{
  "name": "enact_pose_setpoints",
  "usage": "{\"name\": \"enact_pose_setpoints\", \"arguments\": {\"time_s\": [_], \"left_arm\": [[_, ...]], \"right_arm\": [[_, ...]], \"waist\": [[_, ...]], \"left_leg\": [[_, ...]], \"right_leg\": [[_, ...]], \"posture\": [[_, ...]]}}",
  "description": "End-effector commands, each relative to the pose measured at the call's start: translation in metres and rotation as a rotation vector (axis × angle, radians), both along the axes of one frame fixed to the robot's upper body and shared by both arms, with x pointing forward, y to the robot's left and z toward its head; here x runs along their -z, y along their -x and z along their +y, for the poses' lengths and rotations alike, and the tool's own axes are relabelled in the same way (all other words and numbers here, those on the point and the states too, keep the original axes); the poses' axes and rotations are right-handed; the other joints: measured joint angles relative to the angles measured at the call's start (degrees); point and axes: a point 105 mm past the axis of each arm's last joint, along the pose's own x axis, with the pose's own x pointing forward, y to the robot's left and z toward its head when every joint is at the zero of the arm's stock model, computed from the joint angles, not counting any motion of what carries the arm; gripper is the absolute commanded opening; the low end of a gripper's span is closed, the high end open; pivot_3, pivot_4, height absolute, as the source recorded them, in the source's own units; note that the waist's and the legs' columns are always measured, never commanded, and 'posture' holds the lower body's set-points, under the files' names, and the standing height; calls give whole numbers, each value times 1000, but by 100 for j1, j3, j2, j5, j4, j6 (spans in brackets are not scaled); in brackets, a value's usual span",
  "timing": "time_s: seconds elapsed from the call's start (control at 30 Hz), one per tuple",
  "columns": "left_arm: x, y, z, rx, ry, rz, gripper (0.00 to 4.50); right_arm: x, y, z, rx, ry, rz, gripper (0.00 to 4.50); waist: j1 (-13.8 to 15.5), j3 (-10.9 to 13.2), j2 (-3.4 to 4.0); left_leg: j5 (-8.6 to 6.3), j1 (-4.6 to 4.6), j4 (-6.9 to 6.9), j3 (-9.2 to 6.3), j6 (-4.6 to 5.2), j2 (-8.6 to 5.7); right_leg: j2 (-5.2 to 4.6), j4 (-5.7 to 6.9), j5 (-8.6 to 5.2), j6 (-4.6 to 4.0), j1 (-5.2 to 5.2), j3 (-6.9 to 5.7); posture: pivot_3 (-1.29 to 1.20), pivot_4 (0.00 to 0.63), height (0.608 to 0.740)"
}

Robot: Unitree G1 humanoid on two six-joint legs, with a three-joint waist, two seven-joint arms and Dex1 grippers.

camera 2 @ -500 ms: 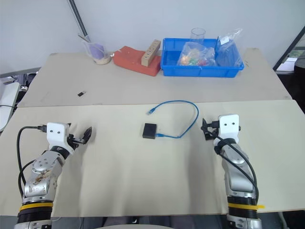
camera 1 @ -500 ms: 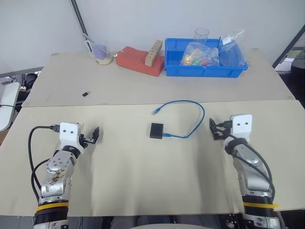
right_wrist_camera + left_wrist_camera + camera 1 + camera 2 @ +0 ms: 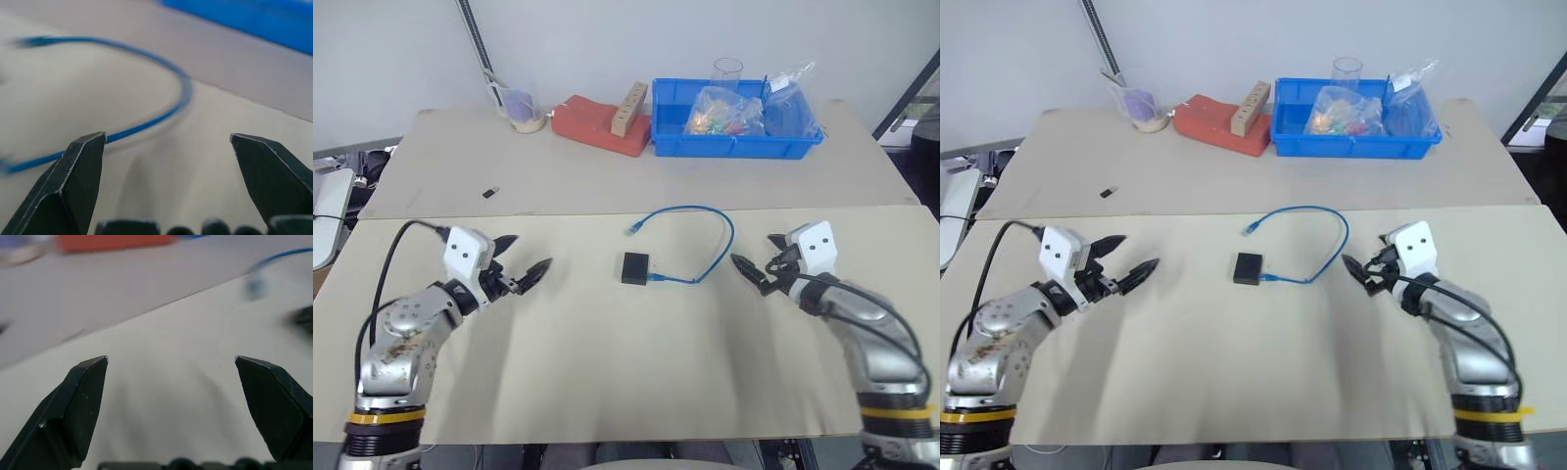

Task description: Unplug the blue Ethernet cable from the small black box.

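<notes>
From my head, I look down on a pale beige surface (image 3: 626,392) where the small matte black squarish box (image 3: 634,267) lies near the middle, with the thin bright-blue Ethernet cable (image 3: 724,240) still plugged into its right side; the cord loops away toward the far edge and curls back to a free plug end lying just beyond the box. My left fingers (image 3: 525,262) hang spread wide to the left of the box, well apart from it, aimed inward and holding nothing. My right fingers (image 3: 752,270) are spread wide too, empty, their tips near the right bend of the cable loop but not touching it. Along the back sit a blue plastic bin (image 3: 736,145) with clear bags in it, an orange-red block (image 3: 599,124) bearing a tan wooden strip, a clear cup (image 3: 519,106) with something purple inside, and a tiny black piece (image 3: 489,192) lying alone. Through my left wrist, both dark fingertips (image 3: 88,396) stand far apart over bare surface, the cable end blurred at the far edge. Through my right wrist, my fingertips (image 3: 83,171) gape around the blue cord's curve, which lies beyond them on the surface.
</notes>
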Motion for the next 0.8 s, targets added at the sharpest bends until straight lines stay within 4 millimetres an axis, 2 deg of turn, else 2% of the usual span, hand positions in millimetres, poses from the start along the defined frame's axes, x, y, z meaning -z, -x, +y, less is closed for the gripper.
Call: {"name": "enact_pose_setpoints", "arguments": {"time_s": [0.03, 0.13, 0.27, 0.4, 0.6, 0.7, 0.8], "left_arm": [[-21, 24, -36, 317, -89, -32, 4434], [-29, 34, -52, 491, -169, -73, 4434], [-37, 40, -63, 625, -227, -112, 4434], [-38, 41, -64, 676, -284, -133, 4434], [-39, 43, -60, 661, -296, -133, 4434], [-39, 43, -59, 648, -290, -128, 4500], [-41, 43, -60, 645, -287, -128, 4500]], "right_arm": [[-5, 11, 29, -323, 50, 92, 4500], [-2, 6, 48, -503, 123, 148, 4500], [8, -5, 70, -629, 170, 191, 4500], [23, -18, 90, -678, 180, 204, 4500], [35, -27, 104, -700, 183, 216, 4500], [35, -28, 109, -718, 169, 208, 3733], [37, -25, 115, -734, 153, 209, 2689]], "waist": [[-30, 0, 0], [-39, 2, -2], [-23, 5, -3], [-5, 7, -7], [-4, 7, -6], [-25, 7, -6], [-25, 7, -6]], "left_leg": [[0, 4, -1, 0, 0, 2], [0, 12, -8, 3, 1, 6], [0, 6, -6, 3, 1, 5], [0, -6, 3, 0, 1, 3], [0, -3, 14, -2, 1, 2], [-1, 7, 13, -2, 2, 7], [-1, 7, 12, -4, 3, 9]], "right_leg": [[3, -1, 0, 0, 2, 0], [8, -10, 0, -1, 7, -1], [8, -16, -1, -1, 6, -1], [4, -20, 0, -1, 4, -6], [2, -10, 0, -1, 5, -7], [7, 3, 0, -1, 5, -7], [10, 11, 0, -1, 3, -8]], "posture": [[0, 150, 740], [0, 150, 740], [0, 150, 740], [0, 150, 740], [0, 150, 740], [0, 150, 740], [0, 150, 740]]}}
